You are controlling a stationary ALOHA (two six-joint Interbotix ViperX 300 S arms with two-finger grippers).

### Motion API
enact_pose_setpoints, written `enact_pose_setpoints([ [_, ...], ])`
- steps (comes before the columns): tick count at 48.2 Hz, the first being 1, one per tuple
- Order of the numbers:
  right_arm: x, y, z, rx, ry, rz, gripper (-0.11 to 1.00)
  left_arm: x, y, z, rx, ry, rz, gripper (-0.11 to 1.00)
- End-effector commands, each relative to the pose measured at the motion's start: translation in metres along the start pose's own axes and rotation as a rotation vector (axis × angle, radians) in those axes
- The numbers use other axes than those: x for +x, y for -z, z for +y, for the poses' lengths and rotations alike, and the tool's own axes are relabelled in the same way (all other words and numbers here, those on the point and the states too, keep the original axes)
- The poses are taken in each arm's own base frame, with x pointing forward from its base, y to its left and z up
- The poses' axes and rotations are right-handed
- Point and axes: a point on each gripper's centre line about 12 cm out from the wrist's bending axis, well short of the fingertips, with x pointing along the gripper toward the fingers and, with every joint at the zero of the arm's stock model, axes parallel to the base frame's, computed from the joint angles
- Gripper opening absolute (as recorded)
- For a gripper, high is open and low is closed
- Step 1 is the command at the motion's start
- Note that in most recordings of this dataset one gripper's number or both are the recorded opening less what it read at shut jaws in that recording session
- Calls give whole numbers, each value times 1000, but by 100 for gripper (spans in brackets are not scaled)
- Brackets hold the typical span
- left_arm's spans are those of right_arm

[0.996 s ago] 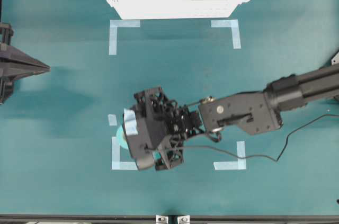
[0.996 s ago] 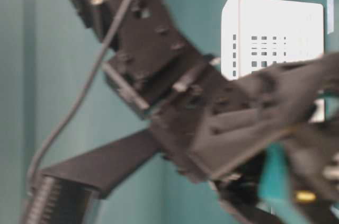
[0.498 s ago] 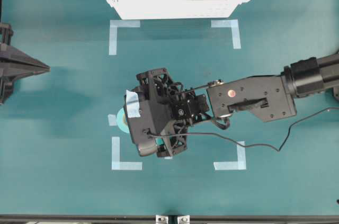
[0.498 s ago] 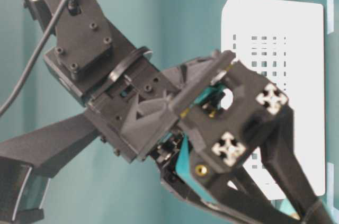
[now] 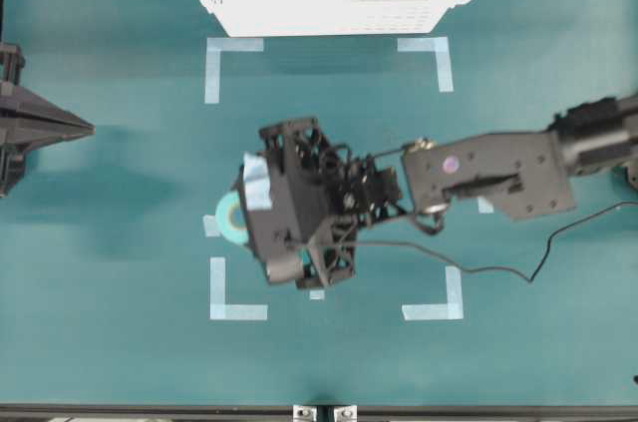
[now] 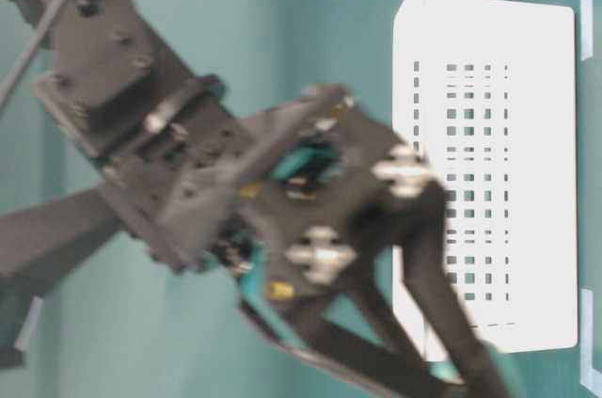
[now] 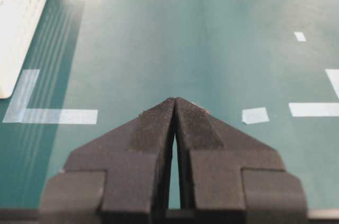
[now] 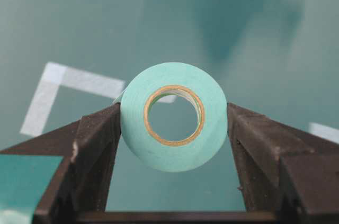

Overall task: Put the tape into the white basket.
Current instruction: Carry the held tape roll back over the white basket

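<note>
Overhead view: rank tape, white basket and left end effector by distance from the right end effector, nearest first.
1. tape: clamped in the right end effector, at centre-left of the mat.
2. left end effector: shut, parked at the left edge.
3. white basket: at the top edge. Gaps for 2 and 3 look similar; ranking is tentative.

The left gripper [image 7: 175, 108] fills the near edge, its two dark fingers [image 7: 151, 134] pressed together at the tips above the teal bench [image 7: 185, 38]. At far left stands the perforated wall of the white basket [image 7: 18, 17], with pale tape strips [image 7: 50, 115] marking corners beside it and to the right.
</note>
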Motion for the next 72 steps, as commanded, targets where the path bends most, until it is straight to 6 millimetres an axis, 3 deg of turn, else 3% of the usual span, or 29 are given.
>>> enact_pose_setpoints([
  [1,-25,-20,-16,20,24,-61,68,0,-5,-1,1,3,-12,-11],
  [42,-72,24,-175,235,314,-35,68,0,-5,-1,1,3,-12,-11],
  [62,-95,54,-232,326,430,-23,68,0,-5,-1,-1,3,-12,-11],
  [72,-100,67,-246,357,460,-7,68,0,-5,-1,-1,3,-12,-11],
])
